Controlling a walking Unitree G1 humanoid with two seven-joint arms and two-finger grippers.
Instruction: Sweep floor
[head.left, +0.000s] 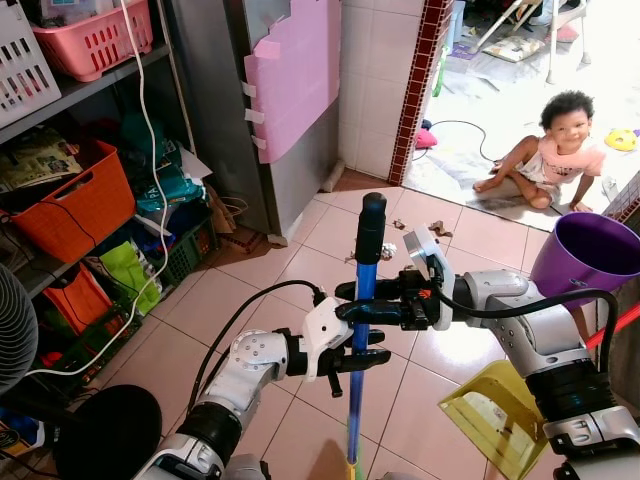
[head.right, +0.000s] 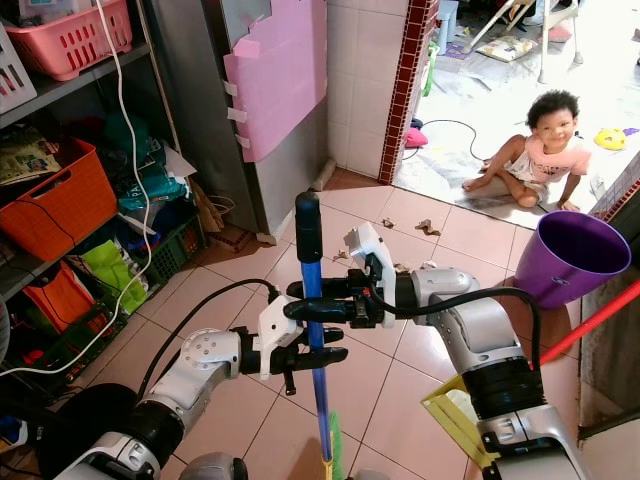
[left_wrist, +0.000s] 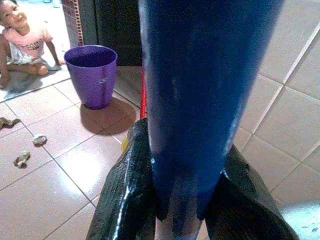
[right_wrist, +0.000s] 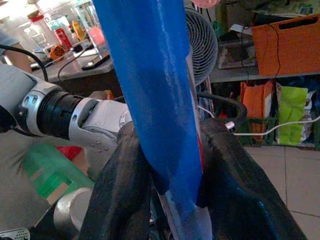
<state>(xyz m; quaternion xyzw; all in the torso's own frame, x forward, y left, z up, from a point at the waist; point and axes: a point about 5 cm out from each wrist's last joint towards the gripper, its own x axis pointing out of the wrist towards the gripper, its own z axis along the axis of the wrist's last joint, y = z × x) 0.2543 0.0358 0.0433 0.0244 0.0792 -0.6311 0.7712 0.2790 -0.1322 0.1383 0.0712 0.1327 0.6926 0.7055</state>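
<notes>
Left eye view shows the broom handle (head.left: 361, 330) standing nearly upright in front of the robot, a slim blue pole with a black cap, over the tiled floor (head.left: 300, 270). The left gripper (head.left: 352, 357) pinches it lower down and the right gripper (head.left: 375, 300) pinches it just above, each pair of black fingers (left_wrist: 125, 200) pressed against opposite sides of the pole. The handle looks stiff, light and smooth, perhaps painted metal, so it could slip or twist between the hard fingers; two holds apart on the shaft, as now, should give the best leverage for a sweeping stroke. Glossy peach tiles with thin grout lines should let debris slide easily. Small crumpled scraps (head.left: 437, 229) lie on the floor towards the doorway, where a child (head.left: 552, 150) sits. A purple plastic bin (head.left: 590, 255) stands near the right arm, and a translucent yellow dustpan (head.left: 490, 410) lies below it.
</notes>
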